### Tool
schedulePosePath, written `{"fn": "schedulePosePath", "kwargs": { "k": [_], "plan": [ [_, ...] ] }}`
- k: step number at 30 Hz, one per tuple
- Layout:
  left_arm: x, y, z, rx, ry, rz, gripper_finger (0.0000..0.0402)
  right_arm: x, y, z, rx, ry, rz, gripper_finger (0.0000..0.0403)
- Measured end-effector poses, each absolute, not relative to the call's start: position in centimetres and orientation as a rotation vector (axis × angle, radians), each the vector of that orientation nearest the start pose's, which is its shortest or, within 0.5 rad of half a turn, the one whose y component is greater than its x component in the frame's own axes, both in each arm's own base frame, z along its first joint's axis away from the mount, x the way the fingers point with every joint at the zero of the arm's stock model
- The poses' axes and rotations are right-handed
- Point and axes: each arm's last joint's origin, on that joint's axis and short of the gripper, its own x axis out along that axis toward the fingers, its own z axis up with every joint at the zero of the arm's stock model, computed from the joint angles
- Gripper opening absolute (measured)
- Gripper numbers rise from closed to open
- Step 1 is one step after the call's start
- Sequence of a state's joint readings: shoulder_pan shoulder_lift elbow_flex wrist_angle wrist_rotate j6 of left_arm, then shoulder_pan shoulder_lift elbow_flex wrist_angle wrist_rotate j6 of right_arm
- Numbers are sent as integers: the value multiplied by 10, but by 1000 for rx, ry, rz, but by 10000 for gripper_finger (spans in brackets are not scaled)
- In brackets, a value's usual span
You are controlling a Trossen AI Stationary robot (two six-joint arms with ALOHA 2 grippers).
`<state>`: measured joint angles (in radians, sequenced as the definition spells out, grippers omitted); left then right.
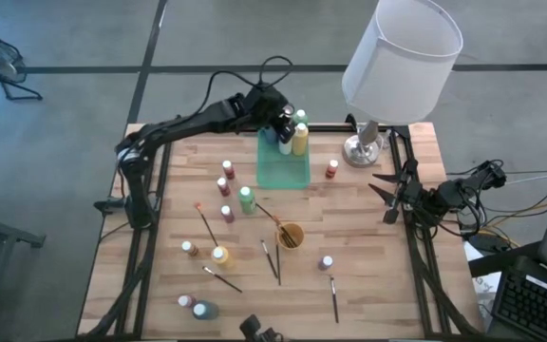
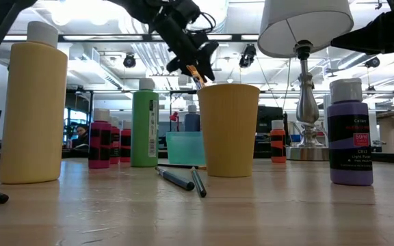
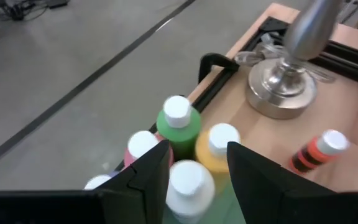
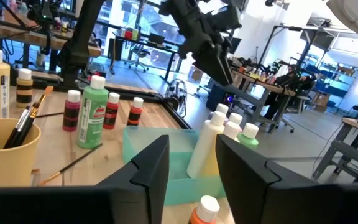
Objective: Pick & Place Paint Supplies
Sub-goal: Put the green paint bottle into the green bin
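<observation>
Desk (image 1: 368, 285): pale butcher-block wood, plank seams visible, black metal frame rails along the edges. Floor around it is grey concrete with dark seam lines. Low view looks into an open workshop: ceiling lights, ducting, benches, a person seated far back.

Green tray (image 1: 284, 163): translucent plastic, rectangular, thin walls, at the desk's far edge. Several bottles stand upright in its far end, packed touching: a yellow bottle (image 1: 299, 140), a green bottle (image 3: 179, 127), a white-capped bottle (image 3: 188, 183), and a pink one behind. All are smooth cylinders with pale round caps.

Left pincer (image 3: 197, 165) hovers right over that cluster, dark fingers parted either side of the white-capped bottle; can't tell from the frames whether they're touching it.

Right pincer (image 4: 191, 158) sits at the desk's right edge near the lamp, clear of everything, fingers apart with nothing between them.

Lamp (image 1: 402, 57): white drum shade, polished metal stem and round base, far right corner. An orange-red bottle (image 1: 331, 170) stands between tray and lamp base.

Orange-yellow cup (image 1: 290, 235): matte, tapered, mid-desk, dark-handled brushes leaning inside it.

Remaining supplies are scattered across the near half: a tall green bottle (image 1: 246, 199), red bottles (image 1: 227, 171), a purple bottle (image 1: 326, 263), a big yellow one (image 1: 219, 255), and loose thin brushes (image 1: 270, 258) lying flat on the wood.
</observation>
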<state>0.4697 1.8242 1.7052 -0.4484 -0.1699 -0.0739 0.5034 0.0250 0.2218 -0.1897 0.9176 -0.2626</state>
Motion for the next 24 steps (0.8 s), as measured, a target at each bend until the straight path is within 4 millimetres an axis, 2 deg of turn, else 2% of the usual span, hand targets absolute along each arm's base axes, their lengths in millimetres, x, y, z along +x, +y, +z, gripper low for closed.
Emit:
{"fn": "schedulePosePath", "kwargs": {
  "k": [6,12,17,24],
  "plan": [
    [363,174,349,-134,579,611,165,72,14,217,-255,50,-413,110],
    [353,144,368,-114,590,554,165,73,14,217,-255,50,-412,91],
    [343,114,382,-85,610,517,165,73,14,217,-255,50,-413,73],
    [327,66,393,60,693,615,165,73,14,217,-255,50,-413,53]
  ]
}}
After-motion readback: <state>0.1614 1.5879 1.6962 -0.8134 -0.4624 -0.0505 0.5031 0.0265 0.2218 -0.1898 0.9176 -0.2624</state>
